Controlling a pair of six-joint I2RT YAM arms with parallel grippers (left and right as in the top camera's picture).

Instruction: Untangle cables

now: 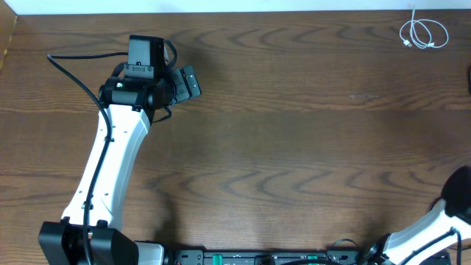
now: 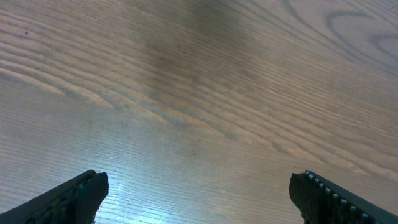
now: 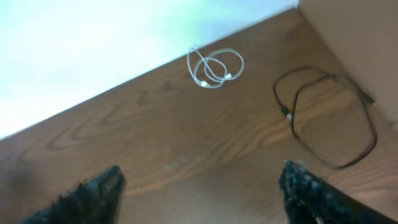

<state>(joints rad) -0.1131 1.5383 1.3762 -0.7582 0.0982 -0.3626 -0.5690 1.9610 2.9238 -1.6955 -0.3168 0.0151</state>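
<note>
The white cable (image 1: 424, 34) lies coiled in small loops at the far right corner of the wooden table; it also shows in the right wrist view (image 3: 214, 65). The black cable (image 3: 326, 118) lies in one wide loop to the right of it, apart from it, and is almost wholly outside the overhead view. My right gripper (image 3: 199, 180) is open and empty, above the table, short of both cables. My left gripper (image 1: 188, 81) is open and empty over bare wood at the far left; its two fingertips show in the left wrist view (image 2: 199, 183).
The left arm (image 1: 110, 162) stretches from the near left base to the far left. Part of the right arm (image 1: 452, 210) shows at the near right corner. The table's far edge (image 3: 155, 62) runs just behind the white cable. A tan wall (image 3: 354, 31) stands beside the black cable.
</note>
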